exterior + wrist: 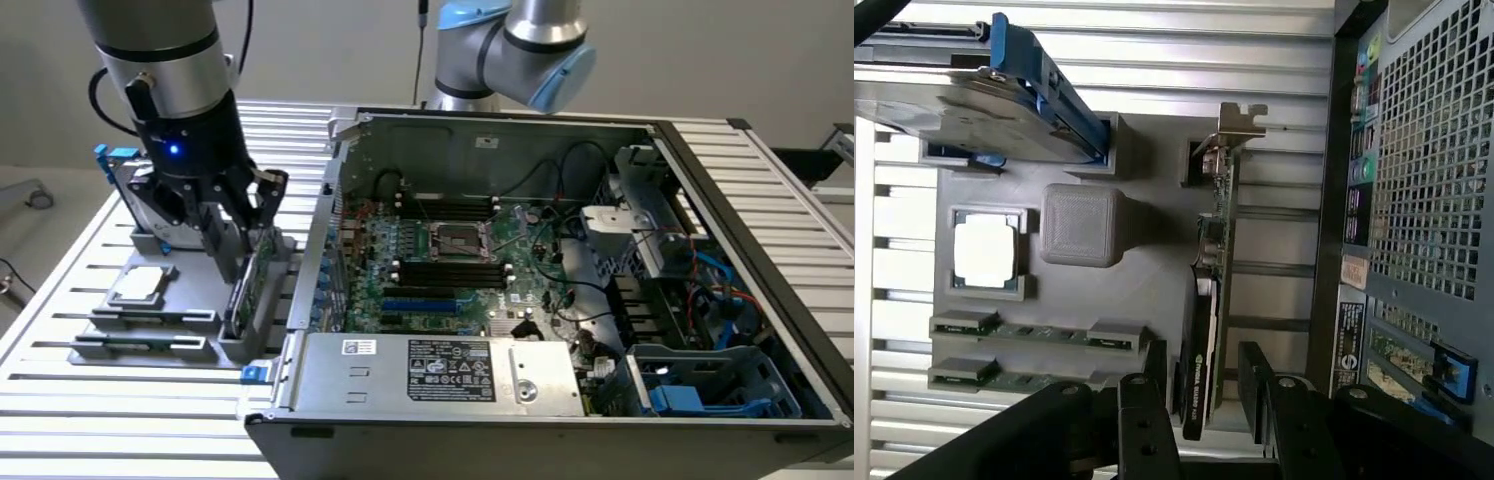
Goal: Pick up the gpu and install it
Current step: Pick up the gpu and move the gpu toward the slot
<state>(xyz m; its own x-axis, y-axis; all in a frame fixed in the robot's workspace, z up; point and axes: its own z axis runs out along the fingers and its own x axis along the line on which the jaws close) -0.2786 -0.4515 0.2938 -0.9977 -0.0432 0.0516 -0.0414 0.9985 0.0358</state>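
Grey fixture [147, 325] is seen on the slatted tabletop [80, 400] in the exterior view, at that view's left of the open PC case [454, 130]; gpu [247, 288] is stood on edge in it, hand [240, 235] positioned just above. Wrist view: gpu [1209, 290] is flanked by spread fingers [1144, 420]; hand [1197, 375] is released, nothing gripped.

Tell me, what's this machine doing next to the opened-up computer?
A robot arm has its gripper down over a grey holder beside the open computer case. Its fingers stand open on either side of the gpu, which stands on edge in the holder. They have not yet closed on it, so the card has not been lifted or installed. A CPU chip and a hard drive in a blue frame sit in the same holder.
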